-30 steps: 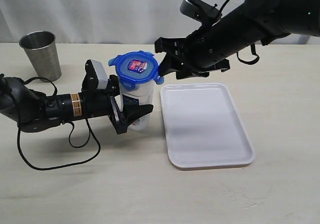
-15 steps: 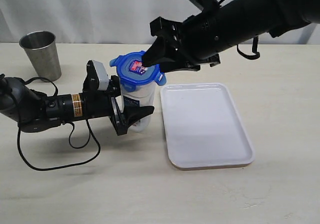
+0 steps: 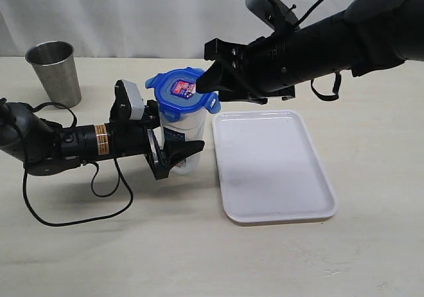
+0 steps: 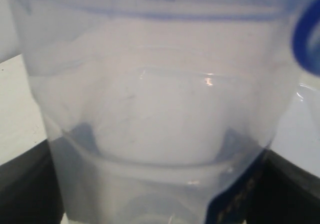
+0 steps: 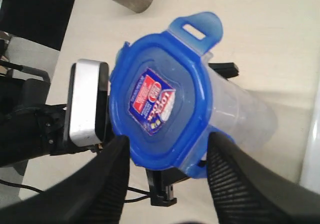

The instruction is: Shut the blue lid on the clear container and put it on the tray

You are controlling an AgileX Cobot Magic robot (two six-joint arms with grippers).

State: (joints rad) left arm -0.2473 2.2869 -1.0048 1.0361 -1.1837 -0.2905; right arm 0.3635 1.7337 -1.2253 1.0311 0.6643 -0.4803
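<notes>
Your left gripper [image 3: 169, 152]: clamped on container [image 3: 187, 121], lid [image 3: 179, 88] on top. Your right gripper [image 3: 207, 81]: spread wide, empty, at lid's edge.

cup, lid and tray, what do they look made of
Cup: likely steel, with a brushed grey sheen and soft reflections. Lid: glossy blue plastic, with moulded flaps at its edges. Tray: white plastic by the look, smooth, with a rounded moulded rim and a faint shine.

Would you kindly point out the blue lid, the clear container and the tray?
blue lid [image 5: 155, 101]: right wrist view, printed label on its top.
clear container [image 3: 188, 120]: exterior view, clear wall under the lid.
tray [image 3: 278, 171]: exterior view, bare floor.
</notes>
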